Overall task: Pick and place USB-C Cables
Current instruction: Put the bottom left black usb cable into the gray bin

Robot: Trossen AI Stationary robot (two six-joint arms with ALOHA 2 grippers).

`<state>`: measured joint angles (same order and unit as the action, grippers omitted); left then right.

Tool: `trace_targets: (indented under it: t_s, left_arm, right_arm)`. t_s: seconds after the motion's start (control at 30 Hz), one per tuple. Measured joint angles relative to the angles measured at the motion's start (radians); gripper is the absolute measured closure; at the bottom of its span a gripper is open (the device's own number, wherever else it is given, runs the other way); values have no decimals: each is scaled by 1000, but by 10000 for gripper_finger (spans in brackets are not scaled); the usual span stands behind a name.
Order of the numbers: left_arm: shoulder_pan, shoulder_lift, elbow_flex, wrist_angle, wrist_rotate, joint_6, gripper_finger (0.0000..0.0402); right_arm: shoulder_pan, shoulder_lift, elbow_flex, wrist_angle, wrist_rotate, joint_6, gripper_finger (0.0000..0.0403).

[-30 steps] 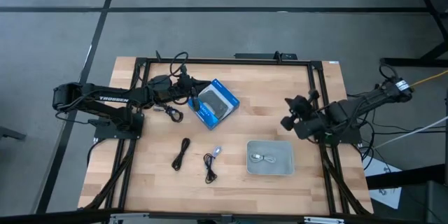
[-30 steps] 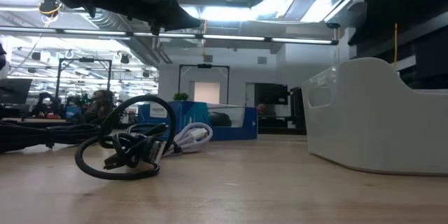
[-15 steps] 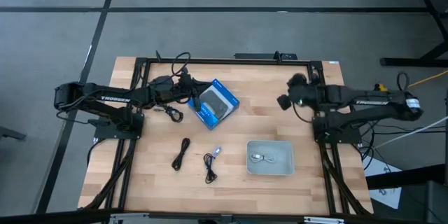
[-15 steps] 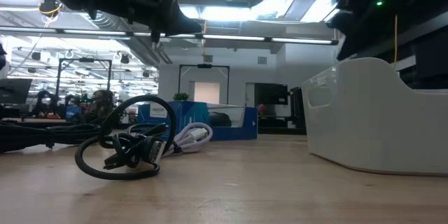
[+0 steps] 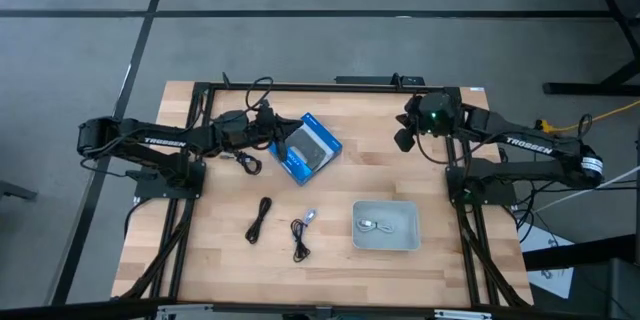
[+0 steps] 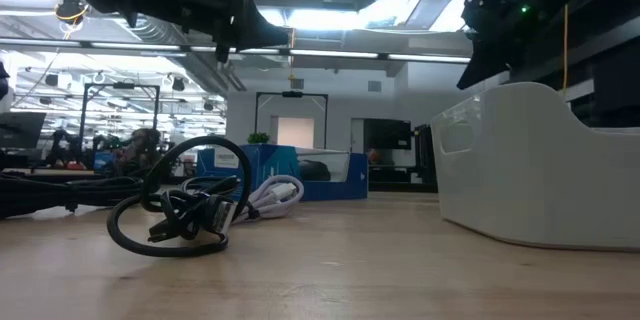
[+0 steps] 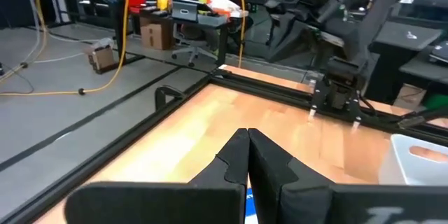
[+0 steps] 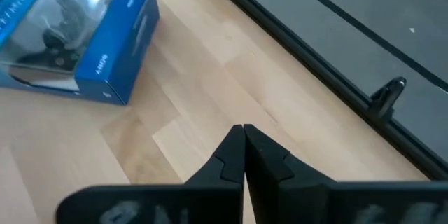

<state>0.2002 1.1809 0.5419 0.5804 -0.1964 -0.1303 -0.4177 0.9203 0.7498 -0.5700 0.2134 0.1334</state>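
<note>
The right gripper, fingers pressed together on nothing, is hovering above the bare wooden table, well right of the blue box. Four USB-C Cables are lying around that box: one black bundle just left of it, another black cable and a black-and-whitish one nearer the table's front, and a silver one inside the grey tray. The left gripper, also closed and empty, is waiting at the box's left edge.
</note>
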Motion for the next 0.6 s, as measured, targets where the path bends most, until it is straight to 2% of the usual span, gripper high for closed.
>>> trace_targets:
  t_s: [0.37,0.6]
  left_arm:
    - [-143,0,0,-107,-7,-4,401]
    - [-252,-32,0,-233,-224,-115,401]
  right_arm:
    - [-5,1,0,-39,2,-44,396]
    - [-5,1,0,-38,2,-64,396]
